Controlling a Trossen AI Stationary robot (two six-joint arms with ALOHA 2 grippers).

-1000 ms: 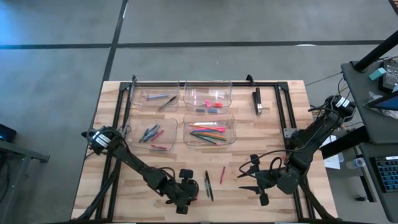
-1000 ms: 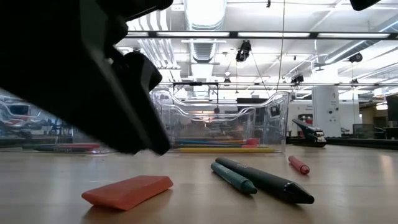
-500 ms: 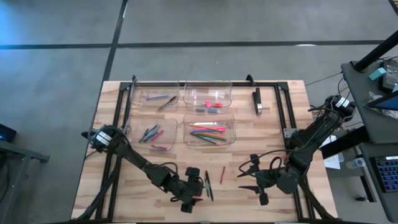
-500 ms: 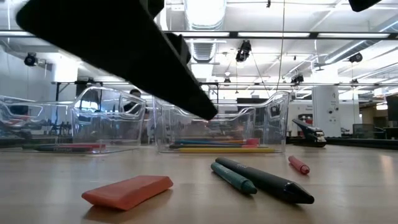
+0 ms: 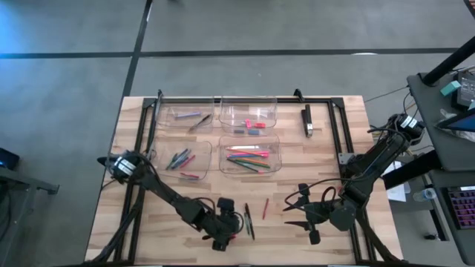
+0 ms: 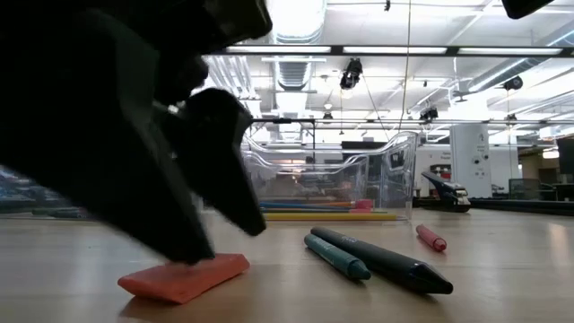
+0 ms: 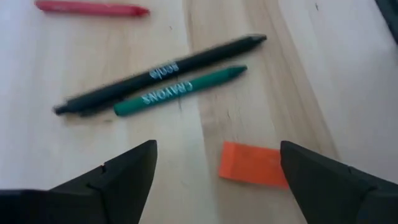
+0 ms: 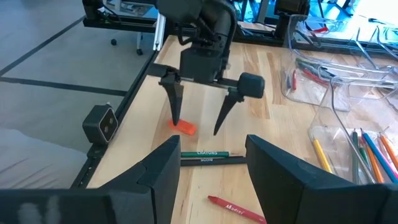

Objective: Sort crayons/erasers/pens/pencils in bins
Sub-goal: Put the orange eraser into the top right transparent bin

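Since a second ago, the left hand point(image 8: 198, 114) has come down near the front edge of the wooden counter point(image 5: 312, 163) and spread its fingers wide; in the low view one dark fingertip point(image 6: 184, 242) now stands right at the orange eraser point(image 6: 184, 275), which lies flat where it lay before. From the right wrist view the two pointed fingers straddle the eraser point(image 8: 183, 127), one tip at it and the other off to the side; whether the tip touches cannot be told. The left wrist view looks down between its own spread fingers at the eraser point(image 7: 254, 165), with nothing pinched.

Just beside the eraser lie a green crayon point(image 7: 180, 92) and a black pen point(image 7: 158, 74), side by side and nearly touching. A red crayon point(image 7: 91, 8) lies apart from them, farther along the counter.

The right hand point(image 5: 298, 215) waits well above the front right part of the counter, its fingers parted and holding nothing.

Four clear bins sit in a two-by-two group toward the back of the counter. The back left bin point(image 5: 191, 116) holds a few dark pens, the back right bin point(image 5: 249, 113) holds small erasers, the front left bin point(image 5: 180, 160) holds short crayons, and the front right bin point(image 5: 249, 153) holds long bright pencils point(image 5: 247, 158). A black-and-silver stapler point(image 5: 307, 121) rests on the counter to the right of the bins.
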